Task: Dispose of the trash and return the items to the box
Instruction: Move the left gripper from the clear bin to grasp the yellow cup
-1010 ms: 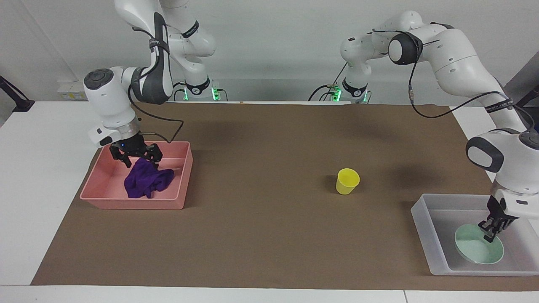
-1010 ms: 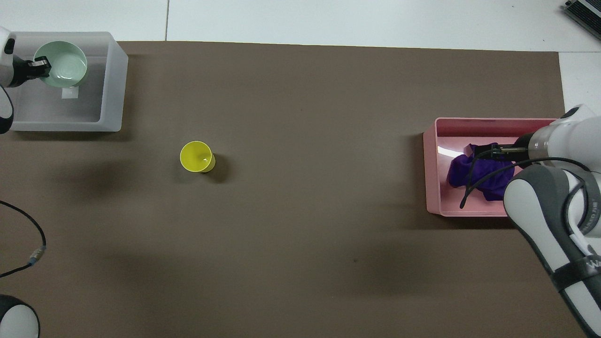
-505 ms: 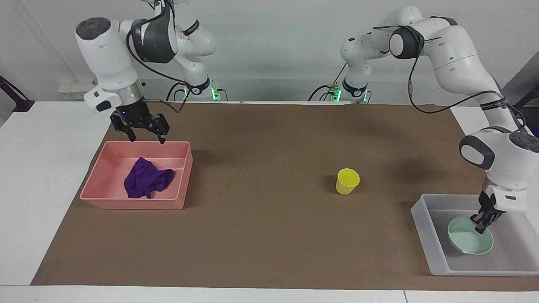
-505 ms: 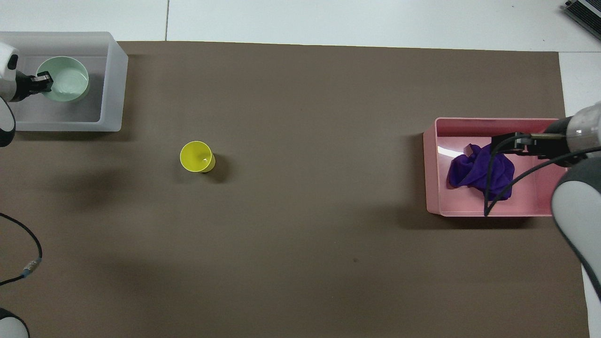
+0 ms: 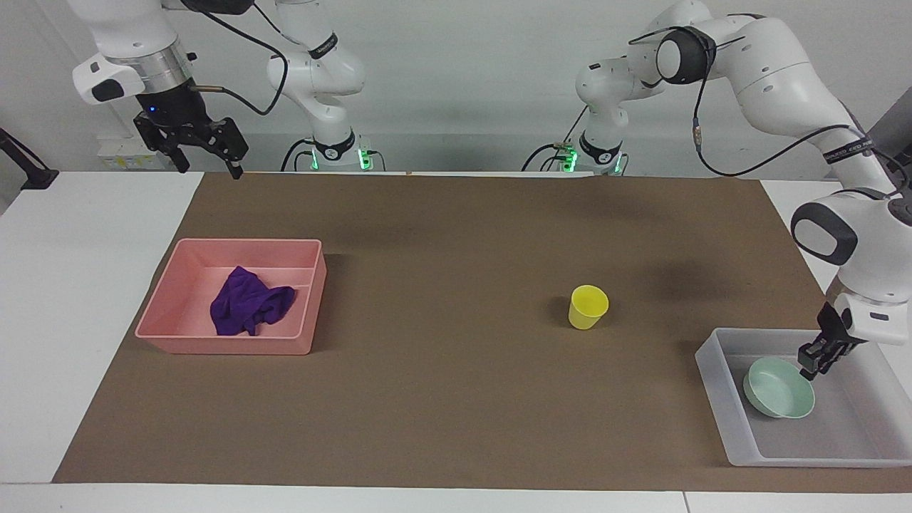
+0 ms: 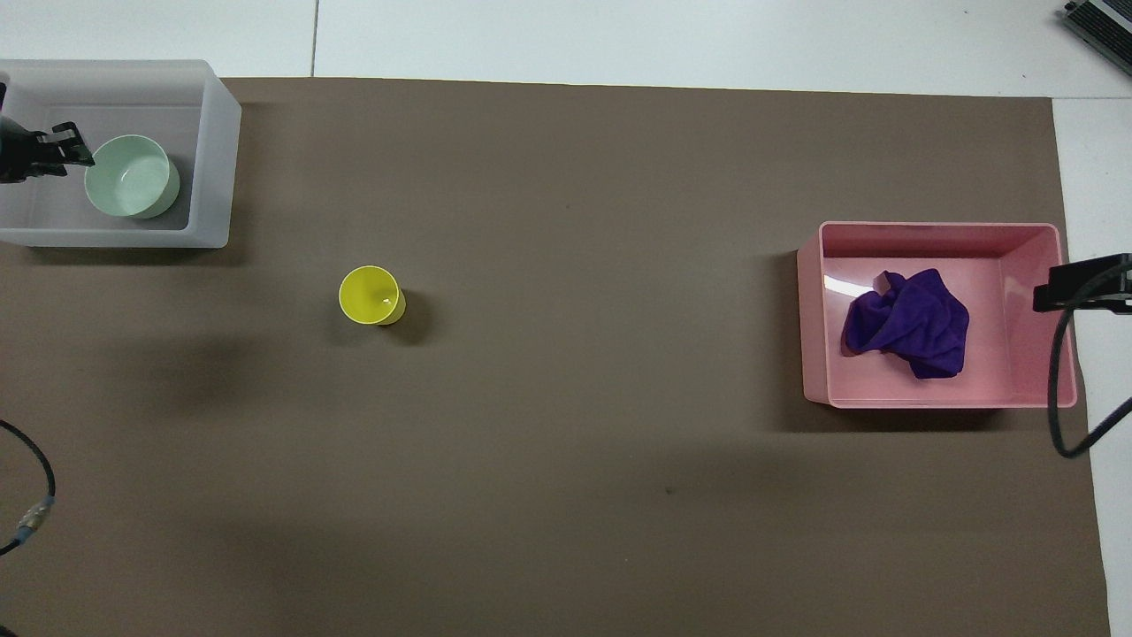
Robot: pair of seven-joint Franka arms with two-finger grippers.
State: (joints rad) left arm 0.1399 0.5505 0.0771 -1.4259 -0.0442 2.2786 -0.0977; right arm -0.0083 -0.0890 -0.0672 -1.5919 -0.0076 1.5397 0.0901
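The purple rag (image 5: 249, 303) (image 6: 906, 323) lies crumpled in the pink bin (image 5: 214, 345) (image 6: 814, 318). My right gripper (image 5: 206, 165) (image 6: 1083, 285) is open and empty, high over the table's edge by the bin. The mint-green bowl (image 5: 779, 387) (image 6: 131, 175) rests in the translucent tray (image 5: 719, 399) (image 6: 212, 150) at the left arm's end of the table. My left gripper (image 5: 812, 365) (image 6: 75, 146) hangs open just beside the bowl's rim, inside the tray. The yellow cup (image 5: 588, 306) (image 6: 370, 295) stands upright on the brown mat, nearer to the robots than the tray.
A brown mat (image 5: 442, 370) covers most of the white table. A loose cable (image 6: 35, 513) shows near the left arm's base. The bowl covers the tray's label.
My right gripper let go of the rag and rose high, back toward the robots. My left gripper set the bowl down in the tray, opened and drew off its rim.
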